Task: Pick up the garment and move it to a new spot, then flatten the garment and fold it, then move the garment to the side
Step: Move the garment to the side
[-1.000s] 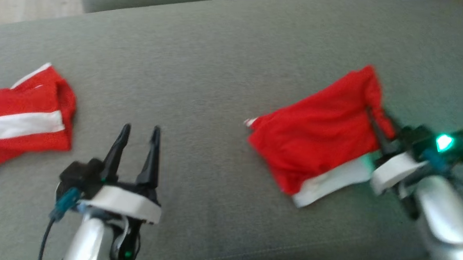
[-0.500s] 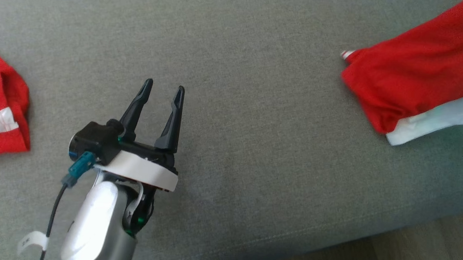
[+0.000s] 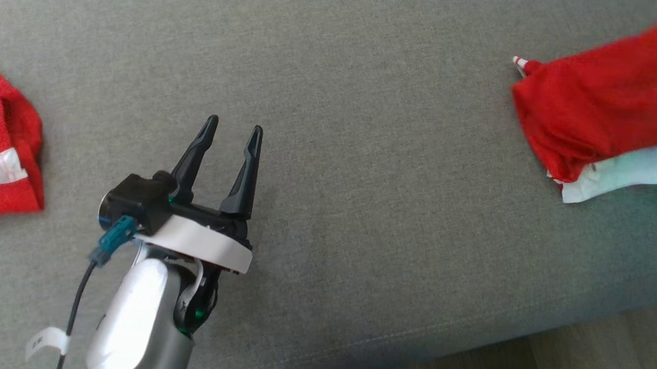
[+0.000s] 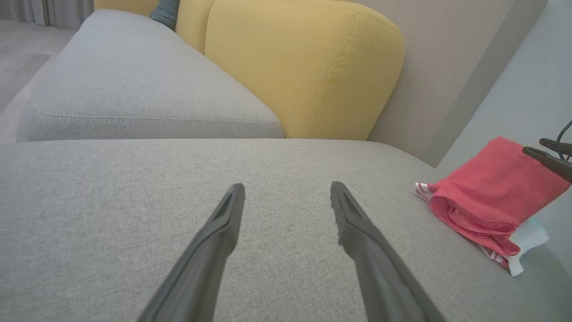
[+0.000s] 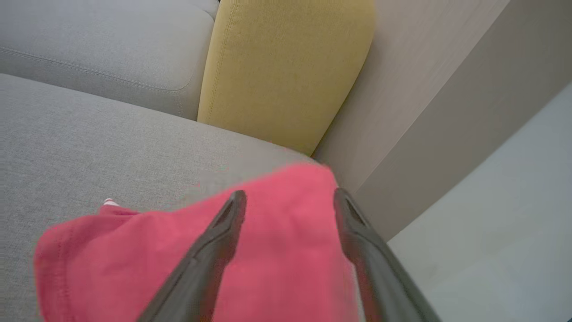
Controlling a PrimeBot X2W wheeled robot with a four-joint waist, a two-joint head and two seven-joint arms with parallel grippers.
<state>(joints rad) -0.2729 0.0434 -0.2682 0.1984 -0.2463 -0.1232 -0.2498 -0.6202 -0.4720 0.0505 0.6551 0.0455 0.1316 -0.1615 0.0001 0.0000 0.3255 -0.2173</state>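
Hovering nearest, the left gripper (image 3: 235, 124) held its fingers apart over the sofa seat (image 3: 363, 153). Beyond, the folded red garment (image 3: 592, 113) lay at the seat's right end, with the fingers of the right gripper (image 5: 289, 193) spread over it, gripping nothing. The set-aside step seemed finished; a snag-free lift away was needed next.

Head looks down; wrists low, forward; share garment (image 3: 586, 118).

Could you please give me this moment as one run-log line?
left claw: open, empty | right claw: open over red garment | garment: folded, on grey cushion
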